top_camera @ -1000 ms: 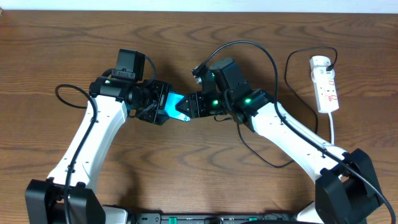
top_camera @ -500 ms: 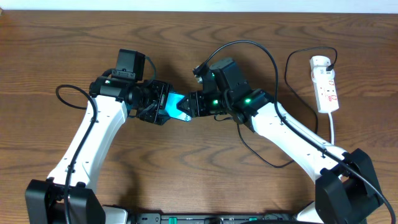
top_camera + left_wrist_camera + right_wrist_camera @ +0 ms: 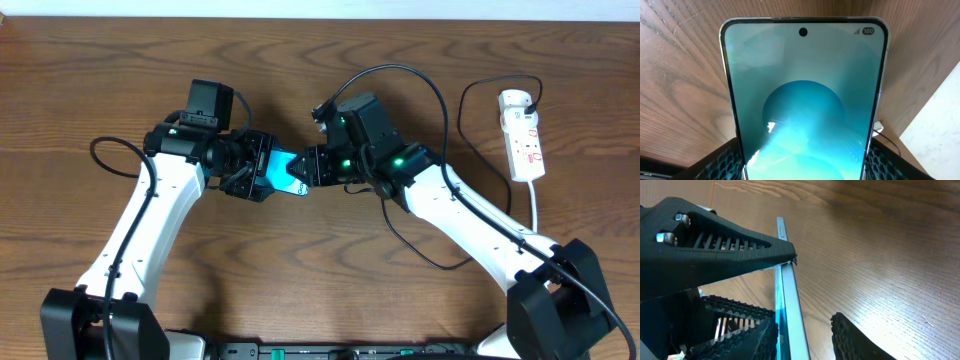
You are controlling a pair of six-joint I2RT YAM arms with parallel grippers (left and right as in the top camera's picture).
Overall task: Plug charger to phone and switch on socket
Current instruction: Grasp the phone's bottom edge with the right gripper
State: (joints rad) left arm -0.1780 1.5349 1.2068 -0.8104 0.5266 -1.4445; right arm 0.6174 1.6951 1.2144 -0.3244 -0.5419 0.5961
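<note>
Phone [image 3: 284, 170] is sitting near table centre, clamped by its long edges in the left gripper [image 3: 250, 170], while the right gripper [image 3: 310, 168], jaws apart, is straddling its three-o'clock end. Slim, stiff and glass-faced, it is likely slick and fragile, so the edges look the safest hold. Charger [image 3: 463, 112] and socket [image 3: 522, 135] are lying at two o'clock on the wood-grain table [image 3: 300, 280].

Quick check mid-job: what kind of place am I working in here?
Probably an indoor robot test bench, in a lab or office. A wood-grain table carries a white socket strip with its lead. A phone sits between the left arm and right arm, both based at the table's near edge.
</note>
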